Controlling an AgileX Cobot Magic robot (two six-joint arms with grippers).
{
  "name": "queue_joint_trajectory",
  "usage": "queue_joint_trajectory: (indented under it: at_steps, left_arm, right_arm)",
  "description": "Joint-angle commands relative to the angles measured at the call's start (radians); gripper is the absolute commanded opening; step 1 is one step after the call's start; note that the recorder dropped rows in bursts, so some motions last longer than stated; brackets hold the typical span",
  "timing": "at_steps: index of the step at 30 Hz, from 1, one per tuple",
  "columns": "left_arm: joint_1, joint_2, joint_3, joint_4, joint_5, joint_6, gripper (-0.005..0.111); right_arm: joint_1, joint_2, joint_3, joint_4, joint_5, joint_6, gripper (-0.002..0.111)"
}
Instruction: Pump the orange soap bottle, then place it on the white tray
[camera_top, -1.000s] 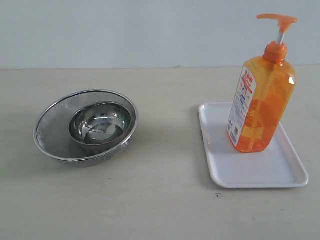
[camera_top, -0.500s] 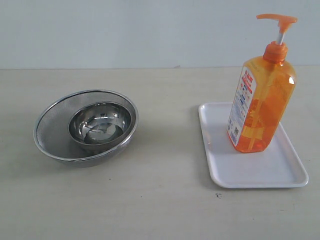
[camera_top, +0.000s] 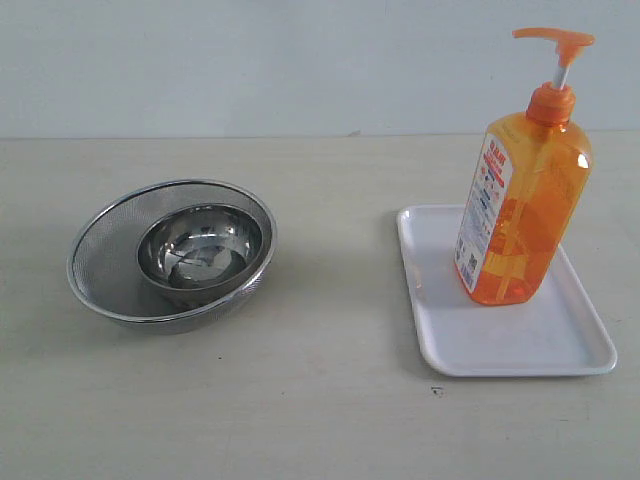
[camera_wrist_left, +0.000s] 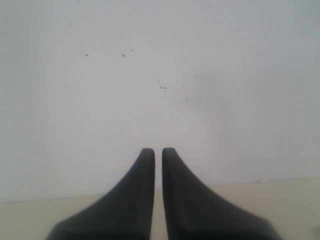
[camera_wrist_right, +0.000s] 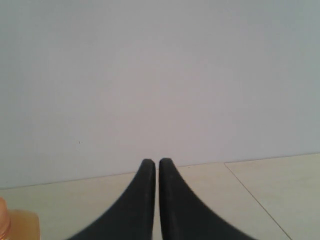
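The orange soap bottle (camera_top: 522, 210) stands upright on the white tray (camera_top: 500, 340) at the right of the exterior view, its pump head raised and pointing left. A blurred orange corner of the bottle (camera_wrist_right: 17, 225) shows at the edge of the right wrist view. My left gripper (camera_wrist_left: 158, 151) is shut with nothing between its fingers and faces a pale wall. My right gripper (camera_wrist_right: 157, 162) is also shut and empty, away from the bottle. Neither arm shows in the exterior view.
A round steel bowl (camera_top: 200, 245) sits inside a mesh strainer (camera_top: 100, 270) on the left of the beige table. A pale wall rises behind the table.
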Motion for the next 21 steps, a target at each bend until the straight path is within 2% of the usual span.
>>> queue_joint_trajectory:
  at_steps: [1,21]
  left_arm:
    - [0.027,-0.004,0.040,-0.039,0.000,0.000,0.005]
    - [0.108,-0.023,0.230,-0.070,-0.018,0.000,0.005]
  right_arm:
    - [-0.003,-0.004,0.002,-0.003,-0.006,0.000,0.000]
    - [-0.003,-0.004,0.002,-0.003,-0.006,0.002,0.000]
